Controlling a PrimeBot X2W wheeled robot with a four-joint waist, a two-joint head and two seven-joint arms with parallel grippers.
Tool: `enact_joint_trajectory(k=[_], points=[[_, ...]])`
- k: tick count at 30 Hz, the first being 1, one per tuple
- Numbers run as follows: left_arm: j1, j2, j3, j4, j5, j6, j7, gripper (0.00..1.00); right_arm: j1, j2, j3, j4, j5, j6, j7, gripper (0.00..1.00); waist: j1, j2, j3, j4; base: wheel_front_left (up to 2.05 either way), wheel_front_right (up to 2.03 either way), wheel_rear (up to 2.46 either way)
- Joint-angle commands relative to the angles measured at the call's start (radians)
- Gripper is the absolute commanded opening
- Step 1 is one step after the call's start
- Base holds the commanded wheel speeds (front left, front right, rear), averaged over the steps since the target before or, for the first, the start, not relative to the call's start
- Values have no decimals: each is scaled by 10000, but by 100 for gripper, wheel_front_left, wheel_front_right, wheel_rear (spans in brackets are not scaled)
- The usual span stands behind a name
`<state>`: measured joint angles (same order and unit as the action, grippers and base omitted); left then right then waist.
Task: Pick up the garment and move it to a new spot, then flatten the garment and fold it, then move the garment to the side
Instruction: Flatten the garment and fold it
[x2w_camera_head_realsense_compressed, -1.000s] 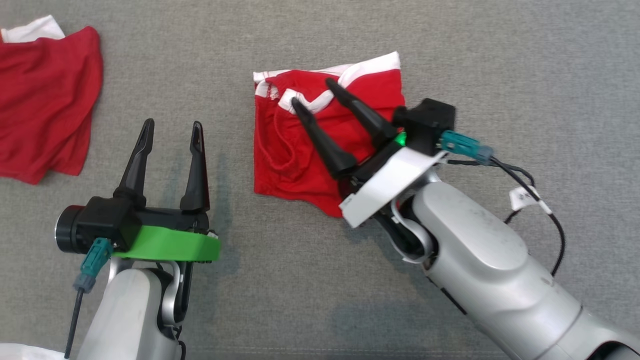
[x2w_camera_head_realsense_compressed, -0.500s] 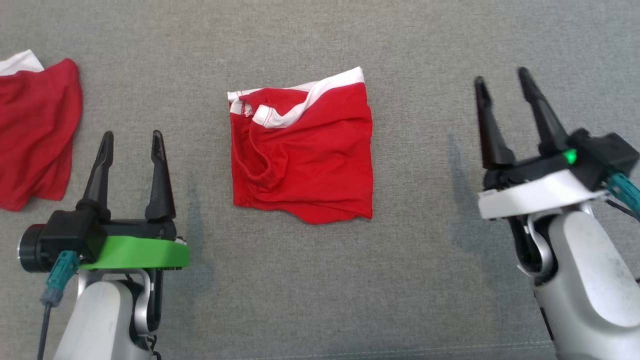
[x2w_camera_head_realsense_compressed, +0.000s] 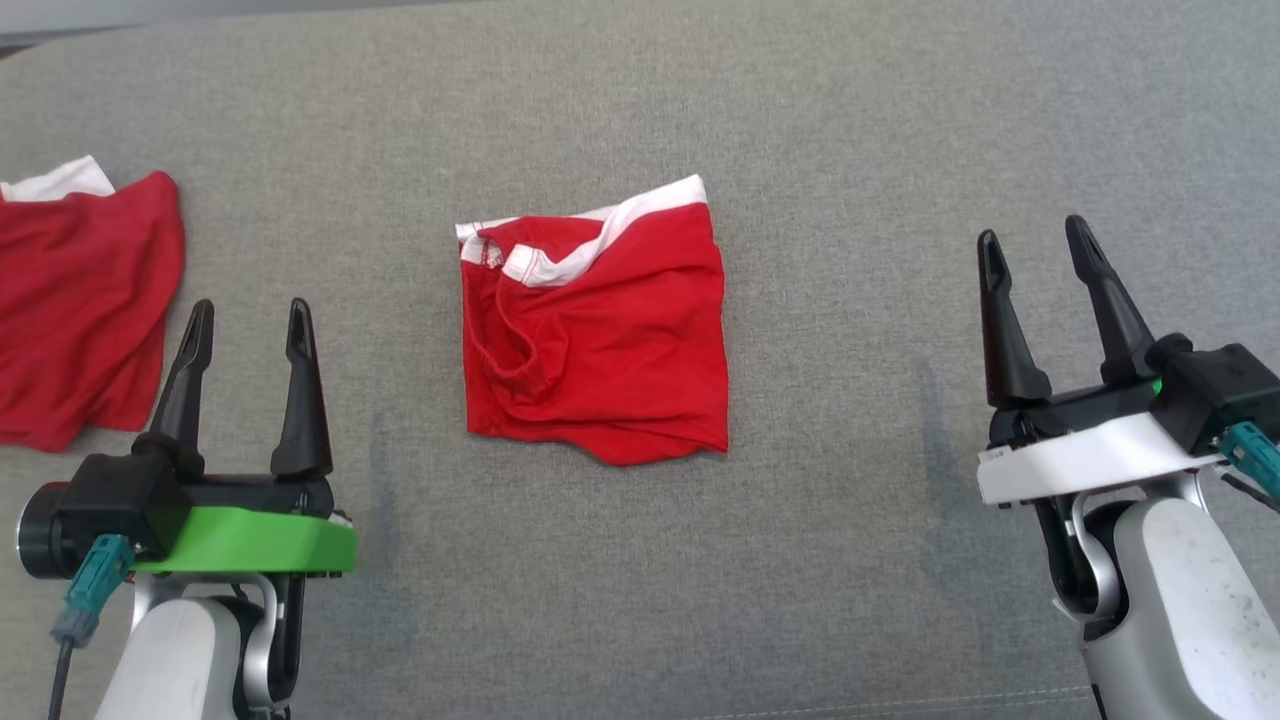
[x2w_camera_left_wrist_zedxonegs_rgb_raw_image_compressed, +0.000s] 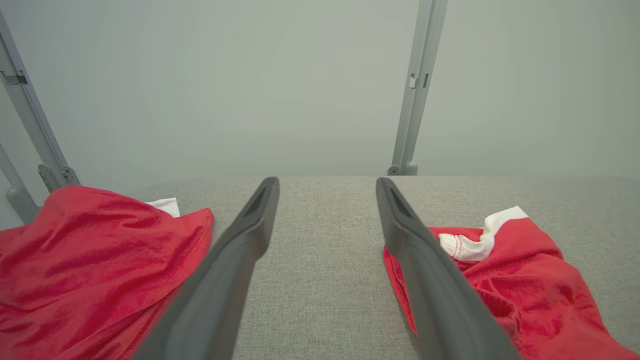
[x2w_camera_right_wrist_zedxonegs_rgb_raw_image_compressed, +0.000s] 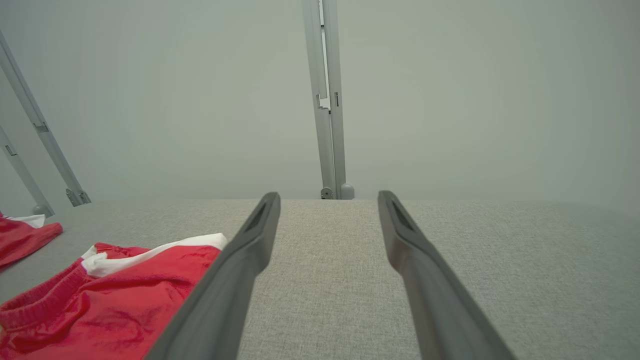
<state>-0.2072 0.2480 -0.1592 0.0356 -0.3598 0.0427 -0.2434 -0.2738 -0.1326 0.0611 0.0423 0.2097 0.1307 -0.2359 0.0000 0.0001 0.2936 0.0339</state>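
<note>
Grey woven fabric surface (x2w_camera_head_realsense_compressed: 860, 120) carries the folded red garment with white waistband (x2w_camera_head_realsense_compressed: 600, 340) at centre, between my left gripper (x2w_camera_head_realsense_compressed: 250, 305) and right gripper (x2w_camera_head_realsense_compressed: 1032, 230), both spread wide, empty. Folding looks done, I judge; next I pinch both layers and carry it aside.

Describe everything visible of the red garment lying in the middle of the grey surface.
The red garment looks like soft knit cloth with a white band along its top edge, folded into a rough square. It lies flat but wrinkled, with a curved ridge on its left half and an uneven bottom edge. It rests on the grey fabric surface. The open left end effector and the open right end effector both stand clear of it.
</note>
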Motion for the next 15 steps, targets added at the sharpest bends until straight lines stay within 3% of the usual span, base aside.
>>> enact_joint_trajectory(k=[1,15], points=[[215,143,35,9,-49,-88,9,100,240,-1,-13,-15,-106,0,63,100,0,-1,-409,16,0,0,0],[1135,354,-104,44,-169,-46,209,100,1315,-47,25,15,-82,0,465,100,0,-1,-1609,-42,0,0,0]])
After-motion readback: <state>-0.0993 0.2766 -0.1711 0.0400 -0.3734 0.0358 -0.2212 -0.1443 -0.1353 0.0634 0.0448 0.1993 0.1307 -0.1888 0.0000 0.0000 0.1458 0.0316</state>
